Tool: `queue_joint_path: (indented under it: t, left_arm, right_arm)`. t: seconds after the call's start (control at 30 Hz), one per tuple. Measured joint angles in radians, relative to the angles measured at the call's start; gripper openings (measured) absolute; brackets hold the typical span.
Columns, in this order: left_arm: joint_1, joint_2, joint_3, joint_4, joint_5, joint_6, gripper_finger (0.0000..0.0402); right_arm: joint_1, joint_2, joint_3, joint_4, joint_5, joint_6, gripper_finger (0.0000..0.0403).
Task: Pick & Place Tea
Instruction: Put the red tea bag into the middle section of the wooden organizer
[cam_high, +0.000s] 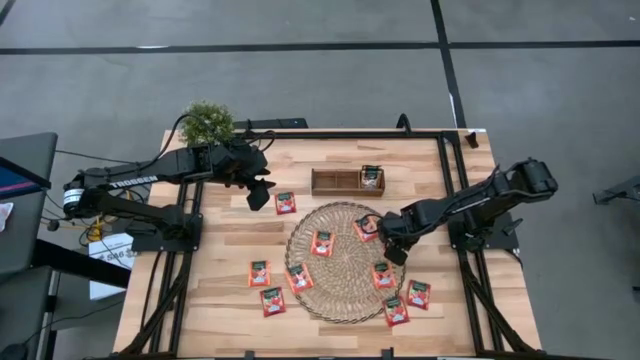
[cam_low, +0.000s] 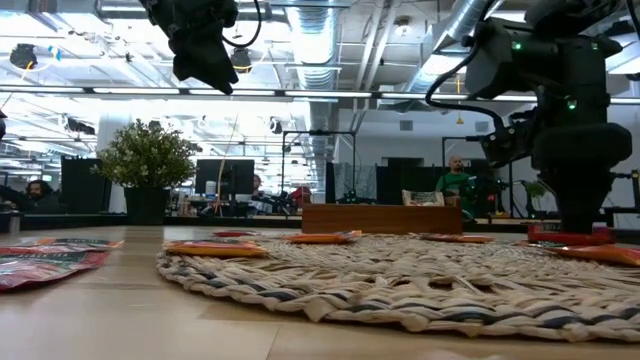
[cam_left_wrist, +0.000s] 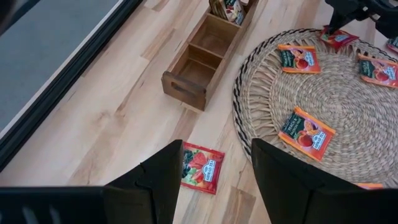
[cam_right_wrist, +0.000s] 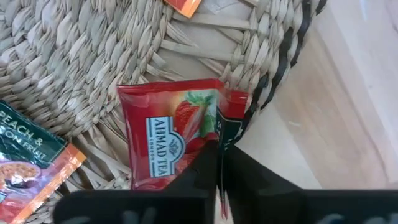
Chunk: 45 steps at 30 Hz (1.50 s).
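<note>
Tea in a flat red square sachet (cam_right_wrist: 177, 134) sits directly under my right gripper (cam_right_wrist: 219, 168) at the round woven straw mat's (cam_right_wrist: 74, 68) rim, fingers pinched shut on its near edge.

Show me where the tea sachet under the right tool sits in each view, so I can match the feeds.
High view: sachet at the woven mat's right-upper rim, under the right tool.
Low view: red sachet at far right, below the tool.
Left wrist view: sachet at the mat's far edge.
Right wrist view: sachet, centre, edge pinched.
Shared landmark: the wooden tray.
</note>
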Motion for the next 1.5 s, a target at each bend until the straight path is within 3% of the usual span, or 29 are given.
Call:
queue_joint_path:
  t: [0.33,0.5,0.73,0.9,1.13,1.33,1.5]
  left_arm:
    - [0.000,0.000,0.000,0.046,0.000,0.007,0.0182]
    - [0.000,0.000,0.000,0.049,0.000,0.007,0.0182]
    - [0.000,0.000,0.000,0.050,0.000,0.007,0.0182]
    - [0.000,0.000,0.000,0.053,0.000,0.006,0.0182]
    - [0.000,0.000,0.000,0.053,0.000,0.006,0.0182]
    - [0.000,0.000,0.000,0.053,0.000,0.003,0.0182]
    - [0.000,0.000,0.000,0.052,0.000,-0.001,0.0182]
  right_arm:
    - [0.000,-0.132,0.060,-0.196,0.031,0.021,0.0003]
    - [0.000,-0.178,0.158,-0.291,0.078,-0.008,0.0002]
    - [-0.022,-0.184,0.367,-0.340,0.216,-0.182,0.0001]
    - [-0.099,-0.184,0.490,-0.332,0.298,-0.368,0.0001]
    - [-0.261,-0.184,0.572,-0.175,0.311,-0.779,0.0000]
    - [-0.369,-0.165,0.579,0.001,0.264,-1.234,0.0000]
    - [-0.442,-0.074,0.602,0.011,0.208,-1.360,0.0000]
